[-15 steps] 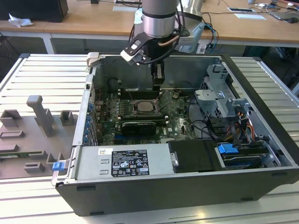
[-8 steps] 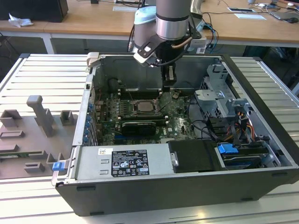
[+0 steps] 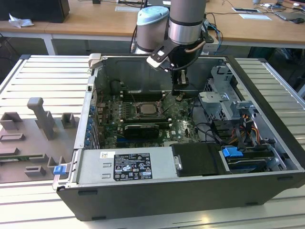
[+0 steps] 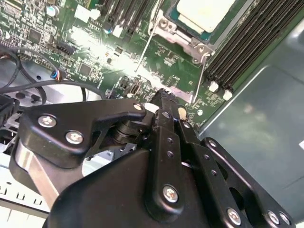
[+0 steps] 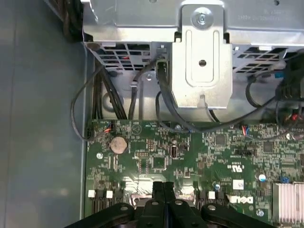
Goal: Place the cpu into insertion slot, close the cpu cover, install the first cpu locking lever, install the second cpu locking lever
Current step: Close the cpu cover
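Cpu (image 3: 144,109), a pale silver-beige square chip, lies just toward the exterior view's left of our black gripper (image 3: 178,97); we see its fingers pinched together, empty.

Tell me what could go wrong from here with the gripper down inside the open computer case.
One: the gripper sits low over the motherboard, beside small parts; a slip might scrape them. Two: a thin locking lever by the cpu cover stands near the gripper's tip; it could bend or spring free. Three: black cables hang close to the board's edge and might snag the arm.
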Motion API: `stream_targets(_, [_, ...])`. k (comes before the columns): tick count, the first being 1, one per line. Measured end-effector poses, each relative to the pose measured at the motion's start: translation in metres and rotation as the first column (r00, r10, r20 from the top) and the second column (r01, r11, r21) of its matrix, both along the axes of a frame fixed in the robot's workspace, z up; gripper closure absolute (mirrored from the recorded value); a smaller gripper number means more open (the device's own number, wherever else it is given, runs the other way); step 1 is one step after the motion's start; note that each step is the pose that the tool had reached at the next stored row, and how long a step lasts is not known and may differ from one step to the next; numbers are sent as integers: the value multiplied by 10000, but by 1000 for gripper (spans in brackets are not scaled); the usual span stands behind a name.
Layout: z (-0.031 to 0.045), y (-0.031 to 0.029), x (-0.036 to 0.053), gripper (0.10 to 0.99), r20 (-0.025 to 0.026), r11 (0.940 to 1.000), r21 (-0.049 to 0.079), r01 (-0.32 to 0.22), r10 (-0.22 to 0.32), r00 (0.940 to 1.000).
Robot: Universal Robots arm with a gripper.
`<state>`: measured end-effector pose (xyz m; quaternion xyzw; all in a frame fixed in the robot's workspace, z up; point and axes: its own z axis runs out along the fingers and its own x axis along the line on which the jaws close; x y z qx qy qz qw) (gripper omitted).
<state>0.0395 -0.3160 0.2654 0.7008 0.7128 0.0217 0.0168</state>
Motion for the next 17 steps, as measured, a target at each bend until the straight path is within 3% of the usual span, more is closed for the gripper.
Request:
stream_targets(4, [-48, 9, 100, 980, -40, 10000, 0, 0, 0, 10000])
stream_targets(6, [-125, 9, 104, 980, -89, 10000, 1, 1, -1, 10000])
stream_targets(11, [-128, 9, 24, 980, -92, 10000, 0, -1, 1, 10000])
stream_targets(17, [-160, 9, -130, 980, -92, 10000, -1, 0, 0, 10000])
